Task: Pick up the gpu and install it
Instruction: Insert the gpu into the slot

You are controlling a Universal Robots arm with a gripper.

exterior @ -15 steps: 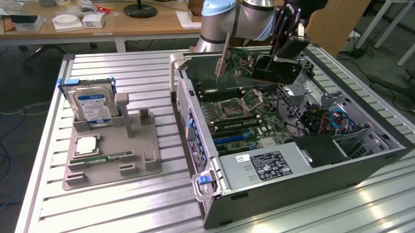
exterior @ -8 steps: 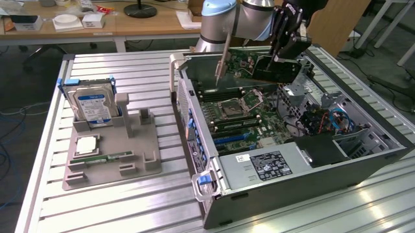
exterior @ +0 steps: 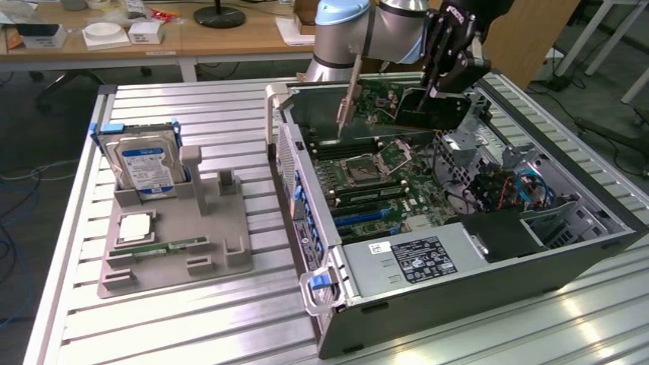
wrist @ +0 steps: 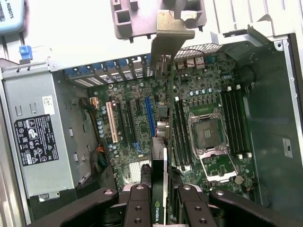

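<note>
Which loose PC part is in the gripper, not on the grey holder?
The gpu: the dark card clamped in the gripper over the open case. The hard drive stands in the holder, and the memory stick lies in it.

Silver arm (exterior: 390, 26), pale blue joint cap (exterior: 340, 14), black claw (wrist: 163, 195), round screws (wrist: 138, 206)

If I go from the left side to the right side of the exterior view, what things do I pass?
Silver hard drive with a blue-white label → square silver processor socket → flat black gpu card held in the black gripper → thin blue cables.
</note>
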